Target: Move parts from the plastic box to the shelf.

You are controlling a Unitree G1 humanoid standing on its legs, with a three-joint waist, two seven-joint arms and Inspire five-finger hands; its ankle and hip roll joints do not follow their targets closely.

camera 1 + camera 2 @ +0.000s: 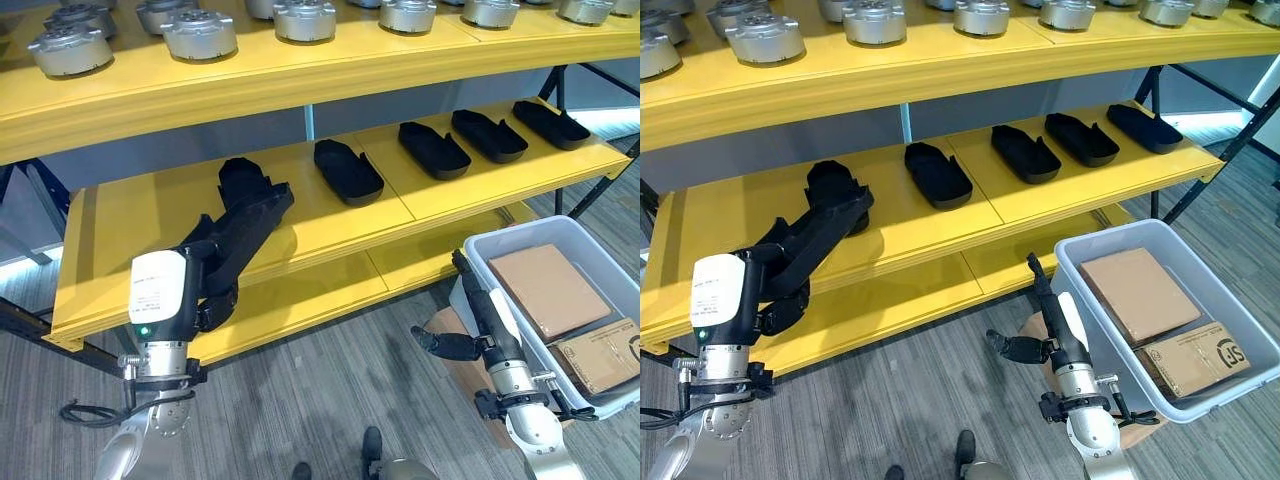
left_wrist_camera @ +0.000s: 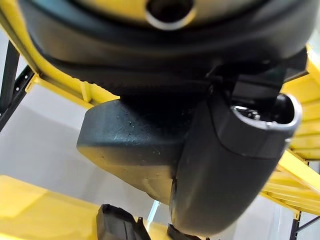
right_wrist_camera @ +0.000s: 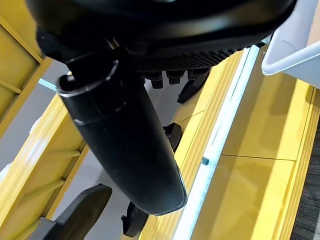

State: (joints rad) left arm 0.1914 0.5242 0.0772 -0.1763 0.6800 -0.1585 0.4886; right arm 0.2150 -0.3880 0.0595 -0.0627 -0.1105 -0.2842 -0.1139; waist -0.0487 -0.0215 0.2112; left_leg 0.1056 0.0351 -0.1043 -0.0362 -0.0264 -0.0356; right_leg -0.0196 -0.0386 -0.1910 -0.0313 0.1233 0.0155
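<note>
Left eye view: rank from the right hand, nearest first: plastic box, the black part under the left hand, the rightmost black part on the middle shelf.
From the right hand:
1. Plastic box, right beside it.
2. Rightmost black part, up on the middle shelf's right end.
3. Black part under the left hand, far across on the left.

We see a yellow shelf (image 1: 150,215) whose middle board carries five black parts (image 1: 348,170) in a row. Its top board (image 1: 300,65) bears round metal parts (image 1: 198,33). A plastic box (image 1: 1095,300) sits by the shelf.
</note>
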